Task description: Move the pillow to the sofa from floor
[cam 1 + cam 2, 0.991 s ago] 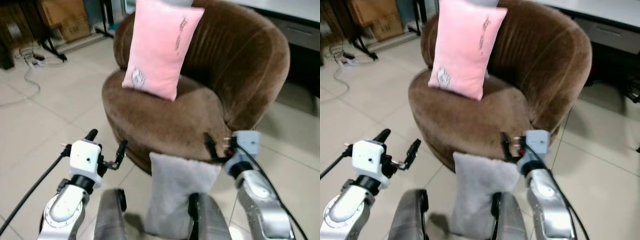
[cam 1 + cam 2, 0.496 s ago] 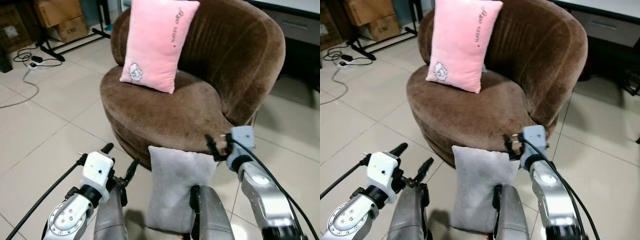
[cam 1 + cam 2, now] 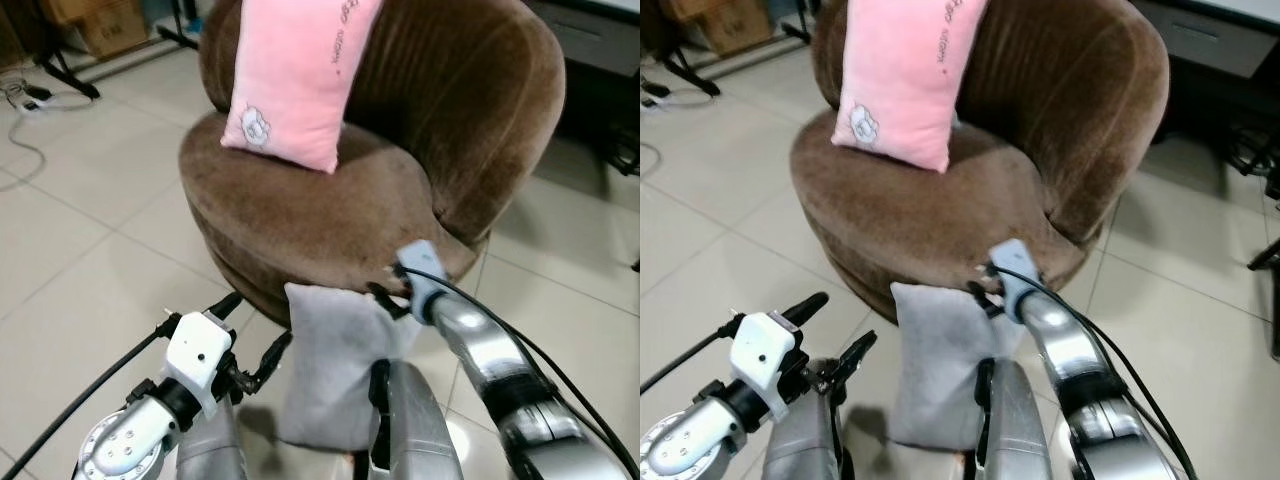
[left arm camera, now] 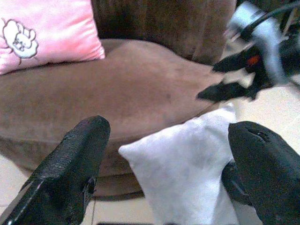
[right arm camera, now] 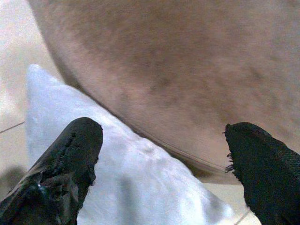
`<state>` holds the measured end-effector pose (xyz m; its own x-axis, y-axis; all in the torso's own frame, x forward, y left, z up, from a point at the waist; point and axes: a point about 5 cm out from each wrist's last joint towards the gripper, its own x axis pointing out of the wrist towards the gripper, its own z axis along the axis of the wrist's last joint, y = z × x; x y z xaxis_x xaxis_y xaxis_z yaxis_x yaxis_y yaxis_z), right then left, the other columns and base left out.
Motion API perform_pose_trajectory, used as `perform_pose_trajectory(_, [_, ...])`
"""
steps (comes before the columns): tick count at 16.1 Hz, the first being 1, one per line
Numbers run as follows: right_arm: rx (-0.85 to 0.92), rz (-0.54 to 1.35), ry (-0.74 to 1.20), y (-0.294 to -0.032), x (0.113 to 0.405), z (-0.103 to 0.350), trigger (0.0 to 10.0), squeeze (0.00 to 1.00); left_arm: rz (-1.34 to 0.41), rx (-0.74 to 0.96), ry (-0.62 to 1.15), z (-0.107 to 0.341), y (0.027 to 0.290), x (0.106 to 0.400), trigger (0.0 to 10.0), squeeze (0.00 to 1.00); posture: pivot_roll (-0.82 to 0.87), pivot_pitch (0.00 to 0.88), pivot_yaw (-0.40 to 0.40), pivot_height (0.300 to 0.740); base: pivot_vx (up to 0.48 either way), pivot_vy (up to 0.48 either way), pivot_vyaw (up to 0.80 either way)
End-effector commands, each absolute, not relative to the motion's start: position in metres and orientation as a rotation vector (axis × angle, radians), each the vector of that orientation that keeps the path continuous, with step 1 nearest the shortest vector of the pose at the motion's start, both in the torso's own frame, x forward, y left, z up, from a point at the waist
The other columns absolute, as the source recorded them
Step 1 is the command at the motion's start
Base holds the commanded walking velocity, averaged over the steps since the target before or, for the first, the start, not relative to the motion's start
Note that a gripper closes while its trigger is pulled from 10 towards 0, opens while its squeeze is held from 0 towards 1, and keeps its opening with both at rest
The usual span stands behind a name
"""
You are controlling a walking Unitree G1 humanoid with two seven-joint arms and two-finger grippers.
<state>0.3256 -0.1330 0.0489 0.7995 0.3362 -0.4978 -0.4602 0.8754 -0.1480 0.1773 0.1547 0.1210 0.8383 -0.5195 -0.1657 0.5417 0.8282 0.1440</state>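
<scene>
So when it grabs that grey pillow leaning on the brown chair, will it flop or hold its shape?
The grey pillow looks soft and plush, so it will probably sag between the open left gripper and right gripper. It seems light, and its fuzzy cover is unlikely to slip.

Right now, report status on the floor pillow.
Both grippers open: left gripper, right gripper flanking grey pillow. Pillow on floor against sofa. Pink pillow on seat.

A grey pillow (image 3: 335,370) stands upright on the tiled floor (image 3: 80,270), its top edge leaning against the front edge of the brown round sofa (image 3: 320,220). It is plain, soft and rectangular, and its lower part is mostly in view, so it probably rests on one short edge. The sofa seat is low with a curved back
</scene>
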Motion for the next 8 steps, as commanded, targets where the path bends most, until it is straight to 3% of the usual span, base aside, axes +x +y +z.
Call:
perform_pose_trajectory(1, [-0.314, 0.471, 0.528, -0.129, 0.322, 0.038, 10.0, 1.00, -0.582, 0.179, 0.129, 0.127, 0.159, 0.174, 10.0, 0.25, 0.12, 0.186, -0.094, 0.535, 0.000, 0.000, 0.00])
perform_pose_trajectory(8, [-0.418, 0.512, 0.563, -0.110, 0.325, 0.027, 10.0, 1.00, -0.591, 0.201, 0.158, 0.149, 0.179, 0.158, 10.0, 0.25, 0.15, 0.253, -0.078, 0.535, 0.000, 0.000, 0.00])
